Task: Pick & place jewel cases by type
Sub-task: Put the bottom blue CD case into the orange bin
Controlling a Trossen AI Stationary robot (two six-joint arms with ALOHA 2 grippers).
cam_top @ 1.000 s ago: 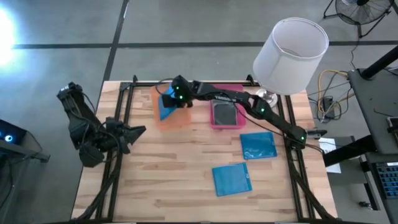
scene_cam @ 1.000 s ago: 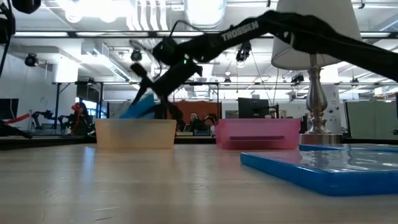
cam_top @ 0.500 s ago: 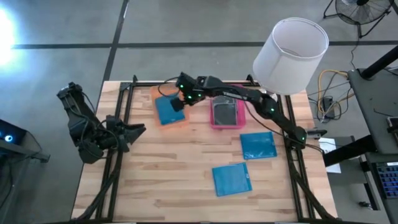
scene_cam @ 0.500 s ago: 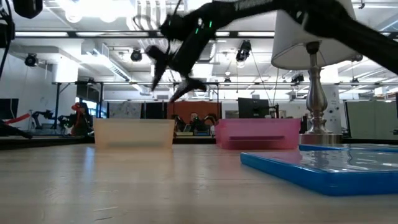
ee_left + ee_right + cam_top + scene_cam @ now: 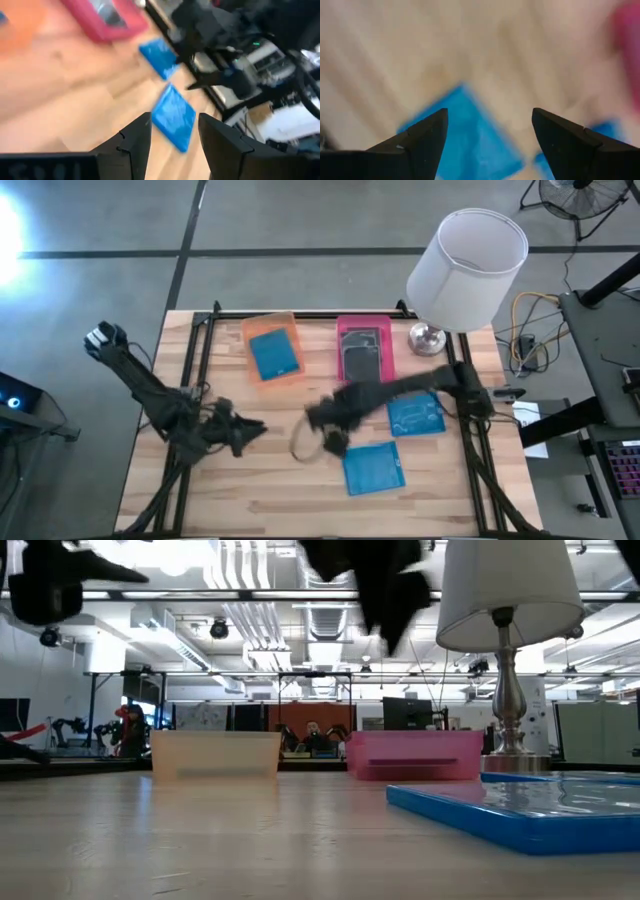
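One blue jewel case (image 5: 275, 354) lies flat in the orange tray (image 5: 250, 338). A dark case (image 5: 362, 358) lies in the pink tray (image 5: 341, 330). Two more blue cases lie flat on the table, one at the right (image 5: 415, 415) and one nearer the front (image 5: 373, 468). My right gripper (image 5: 318, 430) hangs open above the table's middle, just left of the near blue case (image 5: 465, 142), holding nothing. My left gripper (image 5: 255, 430) is open and empty over the table's left half, pointing toward the near blue case (image 5: 175, 107).
A lamp with a white shade (image 5: 468, 268) and a metal base (image 5: 428, 338) stands at the far right corner, beside the pink tray. Bare wood lies along the near edge (image 5: 250, 495) and between the trays and my left arm.
My right gripper has let go of the blue case, which was tilted on edge in the orange tray and now lies flat there. The gripper has risen and swung toward the near edge, over the near blue case. My left gripper has moved right, toward the table's middle.
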